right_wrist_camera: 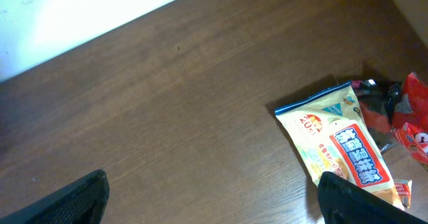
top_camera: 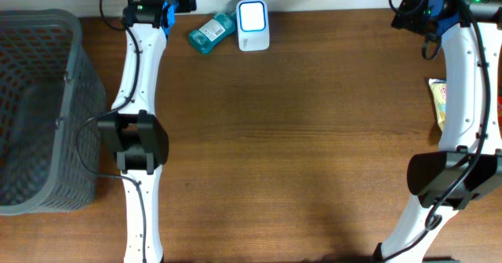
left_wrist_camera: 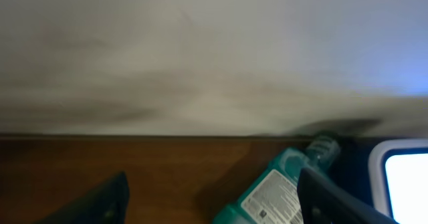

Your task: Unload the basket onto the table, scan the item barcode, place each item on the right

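- hard to make out: the left wrist view is blurred, and its upper half is only a pale, smeared wall above the table (top_camera: 298,137) edge.
- cut off: in that view the teal bottle (left_wrist_camera: 274,194) runs out of the bottom of the frame, so only its cap end and part of its white label show; the print on the label cannot be read.
- the white scanner (left_wrist_camera: 401,184) with its lit screen is cropped by the right edge there.
- in the right wrist view the yellow snack packet (right_wrist_camera: 338,147) is partly hidden behind the gripper's right-hand finger, and the red packets (right_wrist_camera: 411,117) beyond it are cut by the frame.
- left gripper (left_wrist_camera: 210,200): jaws spread wide, nothing clamped between them; the bottle lies on the table just ahead, over towards its right-hand finger, with the scanner just beyond that. the finger does not touch the bottle.
- right gripper (right_wrist_camera: 214,200): jaws fully apart, holding nothing, bare wood between them; the snack packet lies by its right-hand finger.
- seen from overhead, the grey basket (top_camera: 39,114) sits beside the left arm, well apart from its gripper.
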Robot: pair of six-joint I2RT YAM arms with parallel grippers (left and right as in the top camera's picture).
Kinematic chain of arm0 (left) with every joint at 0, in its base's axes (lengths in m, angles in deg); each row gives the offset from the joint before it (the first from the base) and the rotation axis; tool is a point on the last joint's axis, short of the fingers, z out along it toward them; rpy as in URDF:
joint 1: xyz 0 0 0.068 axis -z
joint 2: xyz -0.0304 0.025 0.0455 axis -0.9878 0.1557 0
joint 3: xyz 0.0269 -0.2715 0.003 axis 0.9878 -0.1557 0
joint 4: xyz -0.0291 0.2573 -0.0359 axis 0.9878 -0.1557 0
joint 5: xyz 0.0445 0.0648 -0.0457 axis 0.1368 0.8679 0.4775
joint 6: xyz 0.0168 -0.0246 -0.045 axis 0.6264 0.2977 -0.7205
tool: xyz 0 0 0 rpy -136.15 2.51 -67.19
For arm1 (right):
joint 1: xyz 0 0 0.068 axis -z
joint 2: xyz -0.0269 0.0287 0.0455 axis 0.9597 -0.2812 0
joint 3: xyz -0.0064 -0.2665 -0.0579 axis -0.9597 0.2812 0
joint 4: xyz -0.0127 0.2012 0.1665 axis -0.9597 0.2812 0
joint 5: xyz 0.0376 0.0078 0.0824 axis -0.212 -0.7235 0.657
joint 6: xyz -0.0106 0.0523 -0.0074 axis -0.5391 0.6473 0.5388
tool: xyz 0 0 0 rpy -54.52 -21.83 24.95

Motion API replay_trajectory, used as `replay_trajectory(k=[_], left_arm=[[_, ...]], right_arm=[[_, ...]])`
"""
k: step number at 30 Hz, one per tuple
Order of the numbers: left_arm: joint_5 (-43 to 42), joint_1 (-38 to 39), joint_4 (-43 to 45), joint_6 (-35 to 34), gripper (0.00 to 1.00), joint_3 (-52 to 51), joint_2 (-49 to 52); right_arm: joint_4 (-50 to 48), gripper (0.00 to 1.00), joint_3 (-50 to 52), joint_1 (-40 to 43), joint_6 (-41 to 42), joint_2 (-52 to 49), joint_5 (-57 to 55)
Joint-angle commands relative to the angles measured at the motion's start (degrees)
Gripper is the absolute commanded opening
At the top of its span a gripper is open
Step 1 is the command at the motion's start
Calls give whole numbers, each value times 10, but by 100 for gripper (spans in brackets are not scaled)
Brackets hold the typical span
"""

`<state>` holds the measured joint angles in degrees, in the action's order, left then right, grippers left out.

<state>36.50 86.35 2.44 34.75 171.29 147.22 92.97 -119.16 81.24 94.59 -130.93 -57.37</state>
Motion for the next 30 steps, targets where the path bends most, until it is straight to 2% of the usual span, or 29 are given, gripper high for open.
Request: replay_trajectory(k=[1,3,9,13,15,17,20,21,24,27,30], left_arm=[[-108,5,33,60,80,8,75],[-145,7,45,83,82,8,96],[-146,9,19,143,81,8,127],[-205,12,5,157,82,7,135],[-205,15,-10,183,82,7,135],[-202,16,-15,200,87,-3,136],[-178,16,-15,201,87,-20,136],[-141,16,-15,200,84,-29,136],[-75,15,-26,200,61,-30,136],[-52,15,-68,193,59,-30,136],[-52,17,-138,153,60,-23,127]], right_arm=[[0,99,0,0,2,-2,-1],[0,98,0,0,2,-2,-1],[0,99,0,0,2,-2,-2],[0,99,0,0,2,-2,-1],[0,99,0,0,2,-2,-1],[0,99,0,0,2,-2,-1],[0,99,0,0,2,-2,-1],[0,99,0,0,2,-2,-1],[0,99,0,0,2,-2,-1],[0,99,0,0,2,-2,-1],[0,99,0,0,2,-2,-1]])
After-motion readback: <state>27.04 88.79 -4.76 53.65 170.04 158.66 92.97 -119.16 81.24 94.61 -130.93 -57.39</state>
